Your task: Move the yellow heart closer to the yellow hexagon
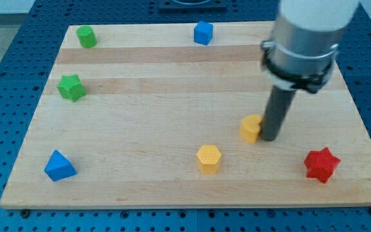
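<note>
The yellow heart (251,127) lies right of the board's middle, partly hidden by my rod. My tip (269,138) stands against the heart's right side, touching or nearly touching it. The yellow hexagon (209,158) lies below and left of the heart, near the board's bottom edge, a short gap away.
A red star (321,164) lies at the bottom right. A blue triangular block (59,166) lies at the bottom left. A green star (71,87) lies at the left, a green block (86,37) at the top left, a blue block (203,32) at the top. The wooden board (153,96) rests on a blue perforated table.
</note>
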You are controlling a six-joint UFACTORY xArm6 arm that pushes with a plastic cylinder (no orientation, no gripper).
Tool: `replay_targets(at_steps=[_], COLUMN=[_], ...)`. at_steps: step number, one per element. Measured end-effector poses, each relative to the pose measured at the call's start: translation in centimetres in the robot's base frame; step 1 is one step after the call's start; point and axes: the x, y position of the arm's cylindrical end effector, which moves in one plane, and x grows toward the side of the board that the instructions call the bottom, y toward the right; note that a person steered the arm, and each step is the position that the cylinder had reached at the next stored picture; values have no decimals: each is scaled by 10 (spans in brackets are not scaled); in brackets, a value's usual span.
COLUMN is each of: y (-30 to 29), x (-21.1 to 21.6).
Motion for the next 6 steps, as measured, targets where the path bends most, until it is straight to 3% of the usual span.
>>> replay_targets(at_steps=[1, 2, 3, 6], y=[-6, 33, 25, -38], x=[-4, -54, -79, -20])
